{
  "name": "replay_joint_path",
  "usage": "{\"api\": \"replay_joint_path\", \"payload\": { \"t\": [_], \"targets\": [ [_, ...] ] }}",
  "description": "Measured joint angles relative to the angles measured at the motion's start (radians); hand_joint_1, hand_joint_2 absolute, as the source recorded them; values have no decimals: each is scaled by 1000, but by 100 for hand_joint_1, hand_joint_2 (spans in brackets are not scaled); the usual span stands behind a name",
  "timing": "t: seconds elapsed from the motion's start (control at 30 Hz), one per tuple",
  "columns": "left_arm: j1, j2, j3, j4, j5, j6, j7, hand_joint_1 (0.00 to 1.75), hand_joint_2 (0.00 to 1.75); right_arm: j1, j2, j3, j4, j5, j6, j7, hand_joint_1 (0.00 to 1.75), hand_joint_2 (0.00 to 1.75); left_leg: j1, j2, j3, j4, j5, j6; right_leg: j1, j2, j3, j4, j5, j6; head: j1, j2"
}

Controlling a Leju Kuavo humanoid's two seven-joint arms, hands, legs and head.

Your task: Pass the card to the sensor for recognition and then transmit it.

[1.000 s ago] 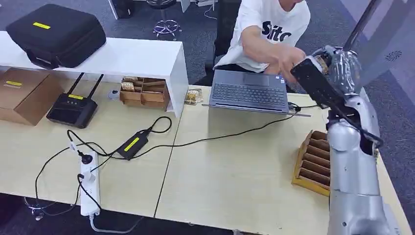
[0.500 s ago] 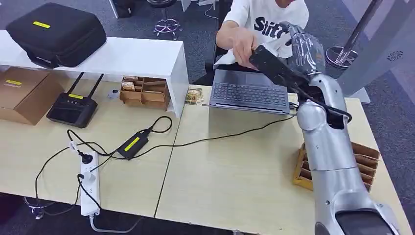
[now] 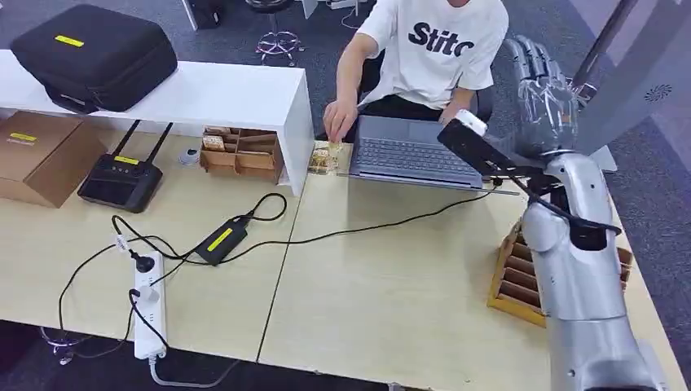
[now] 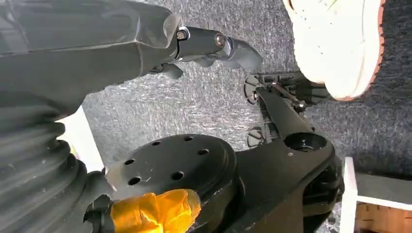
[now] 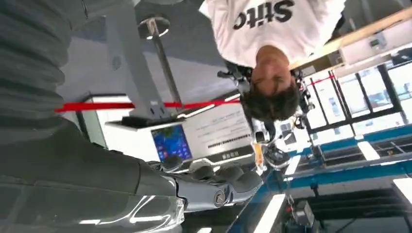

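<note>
Both hands empty: my right hand [image 3: 542, 94] raised beyond the laptop [image 3: 414, 151], fingers spread; left hand [image 4: 145, 48] hanging, relaxed. Can't see the card. Risk: arm swings back, clips person [image 3: 424, 57].

Left hand [image 4: 121, 43] above grey carpet [image 4: 204, 102]

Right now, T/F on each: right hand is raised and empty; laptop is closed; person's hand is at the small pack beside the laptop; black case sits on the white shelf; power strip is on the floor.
1. The right hand is raised and holds nothing: true.
2. The laptop is closed: false, it lies open with its keyboard showing.
3. The person's hand is at the small pack beside the laptop: true.
4. The black case sits on the white shelf: true.
5. The power strip is on the floor: false, it lies on the table.
</note>
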Motion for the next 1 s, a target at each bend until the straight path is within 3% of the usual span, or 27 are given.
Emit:
{"api": "replay_joint_path", "payload": {
  "t": [0.17,0.63,0.67,0.73,1.0],
  "targets": [
    [0,-2,0,0,14,6,-4,0,175,97,-74,-18,-59,2,-19,-21,0,175,0,0,0,0,-1,0,0,0,0,-1,0,0,0,0],
    [1,-3,-1,0,23,9,-6,0,175,158,-106,-39,-89,-8,-32,-38,0,175,0,-1,0,0,-1,0,0,-1,0,-2,0,0,0,0],
    [3,-6,-8,2,38,17,-7,0,175,270,-149,-96,-134,-26,-54,-66,0,175,0,-4,-1,0,-1,0,0,-4,0,-2,-1,1,0,0],
    [4,-9,-18,3,63,23,-8,0,175,459,-169,-231,-208,-62,-63,-129,0,175,0,-3,-2,0,-2,1,0,-3,-1,-2,-1,1,0,0],
    [3,-13,-34,5,76,24,-8,0,175,548,-170,-323,-249,-89,-63,-156,0,175,0,-2,-2,0,-2,1,0,-3,-1,-2,-1,1,0,0]
  ]
}}
